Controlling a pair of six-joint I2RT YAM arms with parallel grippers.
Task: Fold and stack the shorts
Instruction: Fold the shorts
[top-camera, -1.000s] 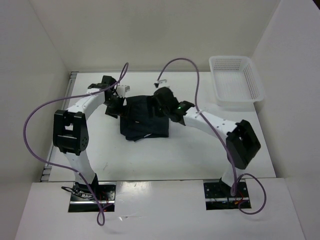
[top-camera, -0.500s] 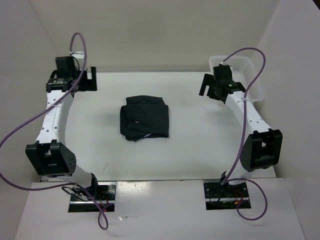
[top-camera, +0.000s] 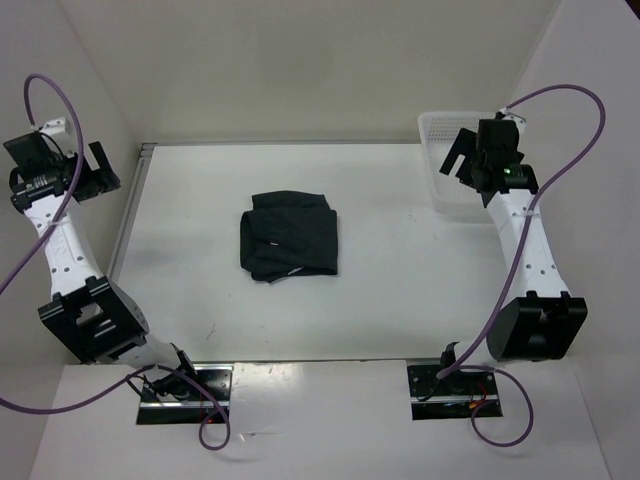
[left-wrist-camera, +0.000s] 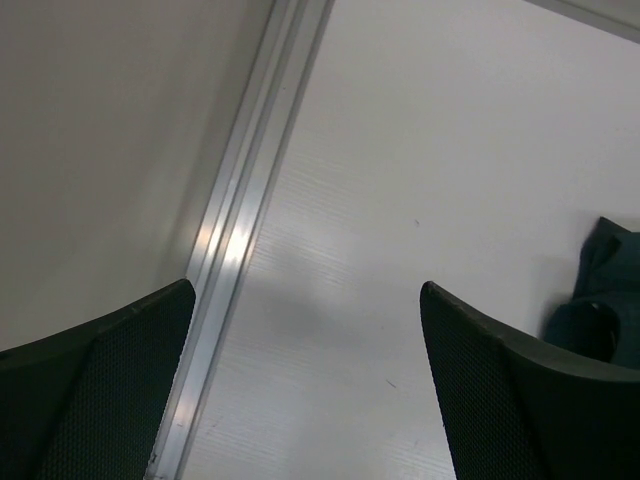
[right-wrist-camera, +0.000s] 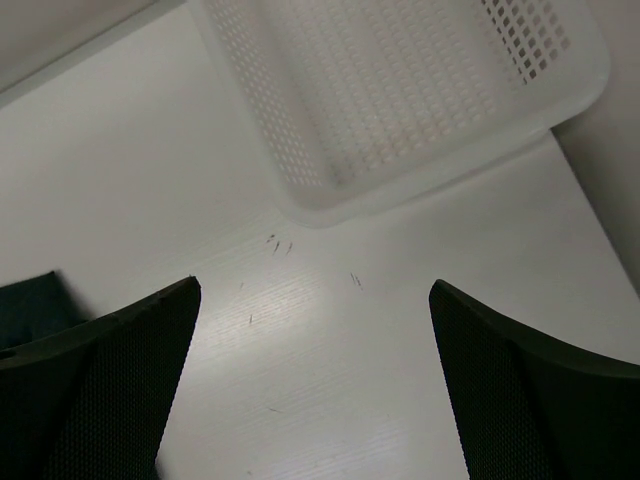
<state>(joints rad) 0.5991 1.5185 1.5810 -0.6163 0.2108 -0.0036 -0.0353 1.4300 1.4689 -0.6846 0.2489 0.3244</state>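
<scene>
The shorts lie folded in the middle of the surface, well apart from both hands. My left hand hangs released off the far-left corner. My right hand is released beside the basket at the far-right corner. I judge neither clearly nearer.

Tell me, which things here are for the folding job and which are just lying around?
For the job:
- the dark shorts, folded, in the middle of the table
- the left gripper and right gripper, both open and well away from the shorts

Just lying about:
- the white mesh basket, at the far right corner
</scene>
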